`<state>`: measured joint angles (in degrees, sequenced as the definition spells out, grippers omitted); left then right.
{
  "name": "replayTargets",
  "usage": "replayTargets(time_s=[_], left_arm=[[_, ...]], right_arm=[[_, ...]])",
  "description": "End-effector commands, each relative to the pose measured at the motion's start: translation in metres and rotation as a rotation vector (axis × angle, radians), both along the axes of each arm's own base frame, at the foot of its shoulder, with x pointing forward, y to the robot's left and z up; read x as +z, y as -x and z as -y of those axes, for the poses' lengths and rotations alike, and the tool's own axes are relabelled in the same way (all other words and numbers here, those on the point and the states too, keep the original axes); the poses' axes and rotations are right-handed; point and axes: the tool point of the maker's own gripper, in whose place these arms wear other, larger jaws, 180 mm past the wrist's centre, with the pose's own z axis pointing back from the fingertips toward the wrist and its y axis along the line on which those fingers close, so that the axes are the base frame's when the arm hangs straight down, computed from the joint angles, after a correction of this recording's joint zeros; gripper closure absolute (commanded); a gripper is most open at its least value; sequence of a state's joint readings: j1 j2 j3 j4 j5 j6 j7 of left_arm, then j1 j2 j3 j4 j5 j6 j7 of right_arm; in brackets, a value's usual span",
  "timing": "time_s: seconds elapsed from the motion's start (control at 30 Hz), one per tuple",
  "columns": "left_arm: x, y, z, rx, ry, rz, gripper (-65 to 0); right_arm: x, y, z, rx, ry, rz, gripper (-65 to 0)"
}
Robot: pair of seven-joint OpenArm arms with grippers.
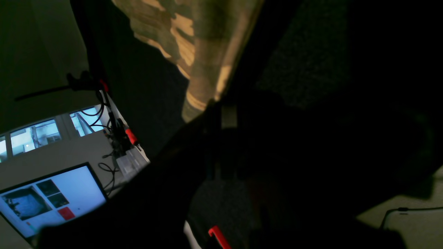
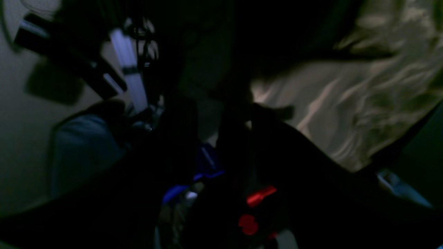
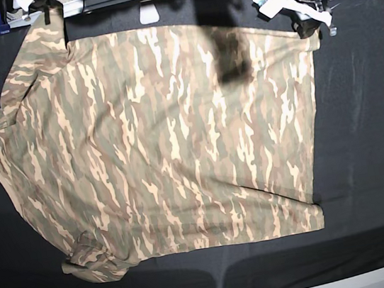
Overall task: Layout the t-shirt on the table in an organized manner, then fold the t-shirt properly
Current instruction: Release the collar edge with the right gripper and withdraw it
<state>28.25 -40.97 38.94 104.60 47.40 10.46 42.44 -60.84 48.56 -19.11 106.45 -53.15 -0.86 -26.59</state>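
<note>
Overhead, the camouflage t-shirt (image 3: 164, 148) is seen spread nearly flat across the black-draped table (image 3: 372, 154), its body filling the centre, one sleeve bunched toward 7 o'clock and the other reaching toward 11 o'clock. At about 1 o'clock the left gripper (image 3: 305, 19) is pinched shut on the t-shirt's far corner hem, a grip confirmed in the left wrist view, where a taut strip of fabric (image 1: 207, 62) is drawn into the dark jaws. The right gripper cannot be picked out in the base view; its wrist camera is blurred and dark, with cloth (image 2: 363, 103) close before it, and its jaws are judged to stand partly open with nothing held. Layout is judged almost done, folding not begun. Trouble could come from a one-sided pull: with only one corner held, the hem may be dragged askew, or the crumpled sleeve at 7 o'clock folded in uneven.
</note>
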Motion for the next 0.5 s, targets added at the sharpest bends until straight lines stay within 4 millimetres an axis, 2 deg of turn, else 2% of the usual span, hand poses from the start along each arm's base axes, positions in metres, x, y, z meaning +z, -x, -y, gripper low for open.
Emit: replayTargets(time_s=[0.0,0.23,0.37,0.4,0.47], left_arm=[[0.007,-0.004,-0.002,-0.003,-0.004,0.031,0.0],[0.007,-0.004,-0.002,-0.002,-0.004,0.031,0.0],[0.007,-0.004,-0.002,-0.002,-0.004,0.031,0.0],[0.007,-0.004,-0.002,-0.002,-0.005,0.031,0.0],[0.007,-0.004,-0.003,0.001,-0.006,0.03,0.0]], right_arm=[[0.006,-0.009,-0.001,0.026,0.004,0.059,-25.0],[0.01,-0.026,-0.028,0.051,-0.059,0.185,-25.0],[0.008,-0.034,-0.034,0.041,-0.057,0.203,-24.9],[0.009,-0.037,-0.034,0.032,-0.055,0.216,-23.7],[0.01,-0.039,-0.032,0.012,-0.044,0.23,-16.6]])
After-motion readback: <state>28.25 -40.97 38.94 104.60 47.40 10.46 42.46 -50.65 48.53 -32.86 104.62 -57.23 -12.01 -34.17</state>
